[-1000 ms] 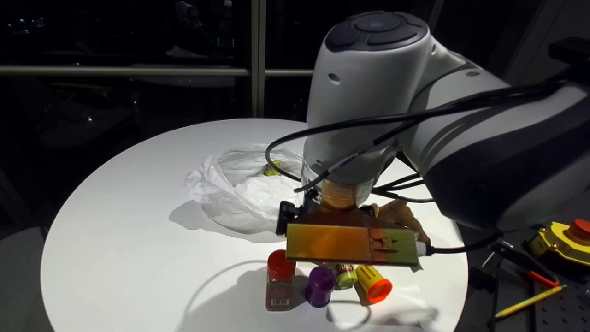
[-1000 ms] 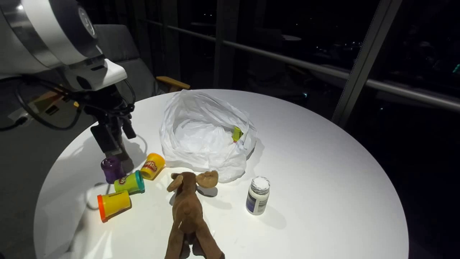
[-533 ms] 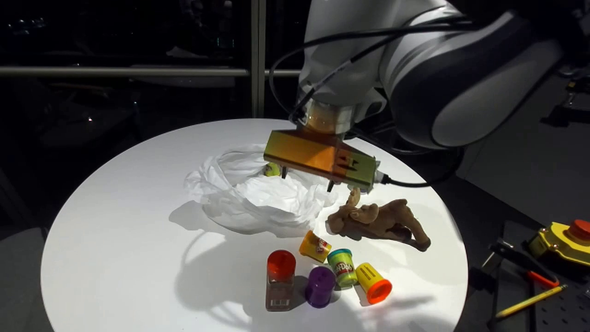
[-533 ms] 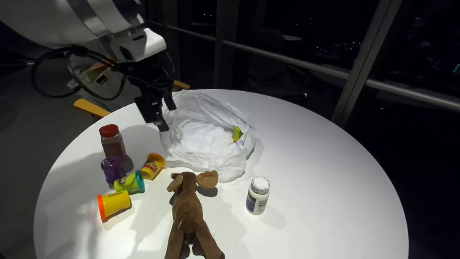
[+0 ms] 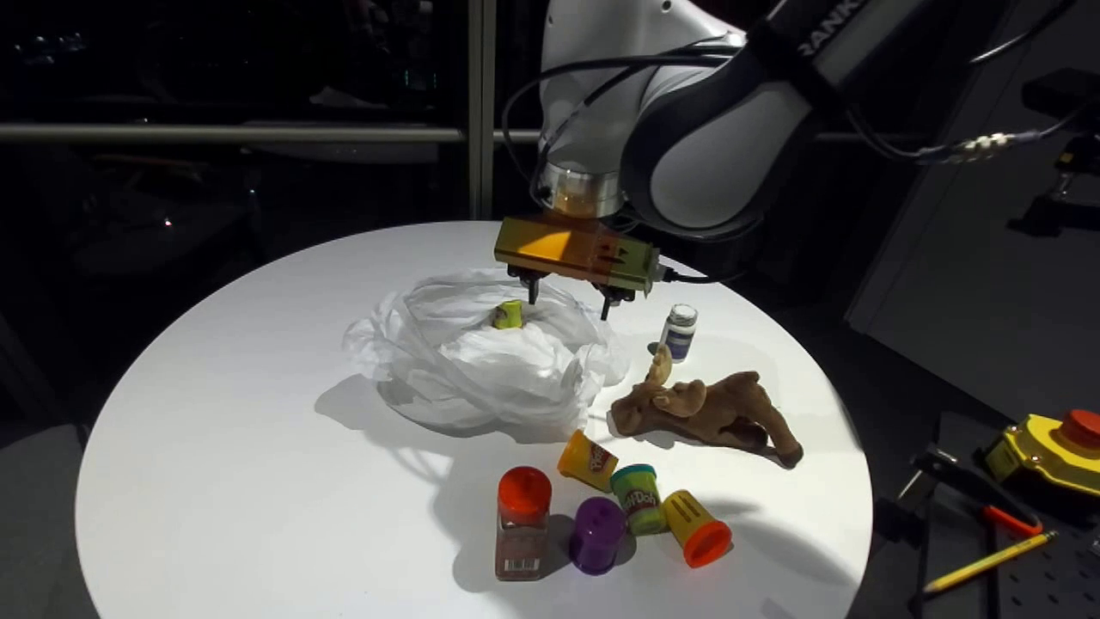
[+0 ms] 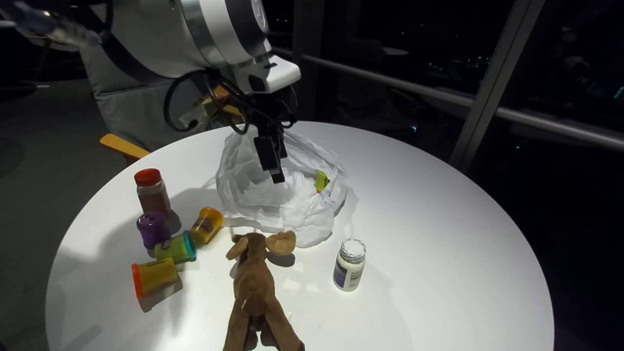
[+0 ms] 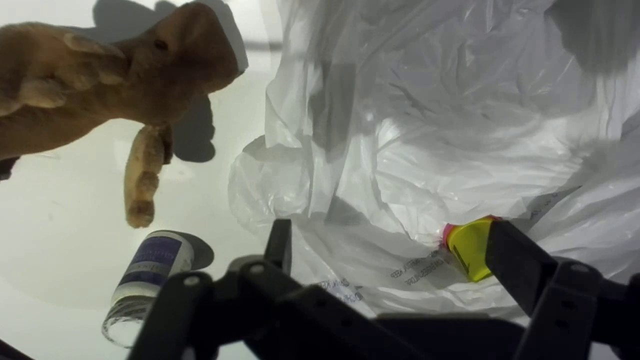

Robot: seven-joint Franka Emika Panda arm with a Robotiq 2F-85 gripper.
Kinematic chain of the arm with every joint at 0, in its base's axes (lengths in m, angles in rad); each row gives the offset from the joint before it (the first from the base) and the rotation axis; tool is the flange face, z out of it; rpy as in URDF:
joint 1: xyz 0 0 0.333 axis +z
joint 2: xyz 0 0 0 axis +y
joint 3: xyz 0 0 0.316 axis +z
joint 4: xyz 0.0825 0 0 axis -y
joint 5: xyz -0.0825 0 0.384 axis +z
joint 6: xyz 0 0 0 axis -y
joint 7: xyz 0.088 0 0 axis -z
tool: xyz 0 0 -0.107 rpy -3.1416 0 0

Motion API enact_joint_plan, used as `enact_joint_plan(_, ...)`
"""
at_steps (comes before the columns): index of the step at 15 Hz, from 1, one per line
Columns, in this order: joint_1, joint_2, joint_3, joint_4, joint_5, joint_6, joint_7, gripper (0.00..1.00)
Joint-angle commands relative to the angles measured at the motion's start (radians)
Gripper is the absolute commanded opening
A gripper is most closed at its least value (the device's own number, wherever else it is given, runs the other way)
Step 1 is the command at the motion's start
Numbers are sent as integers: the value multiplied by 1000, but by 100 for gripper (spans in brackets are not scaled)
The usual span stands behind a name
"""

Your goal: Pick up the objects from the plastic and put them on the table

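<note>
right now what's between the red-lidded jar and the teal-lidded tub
The purple tub sits between the red-lidded jar and the teal-lidded tub; both exterior views show it.

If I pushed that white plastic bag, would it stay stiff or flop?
The plastic bag would probably flop: its walls are wrinkled and crumpled. It's likely light, being thin film, so it might slide on the table. The yellow-green piece inside could shift too, lying among loose folds.

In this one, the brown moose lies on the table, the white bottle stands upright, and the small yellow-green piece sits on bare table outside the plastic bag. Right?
Not quite: the yellow-green piece lies inside the plastic bag, as both exterior views show. The rest stands.
</note>
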Motion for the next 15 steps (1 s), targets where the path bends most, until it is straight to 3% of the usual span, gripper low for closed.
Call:
enact_joint_plan(1, -16, 137, 40, 162, 105, -28, -153, 100)
enact_joint_plan(9, 150, 329, -93, 391, 63, -104, -121, 100)
enact_joint_plan(15, 211, 408, -163, 492, 19, -182, -107, 100)
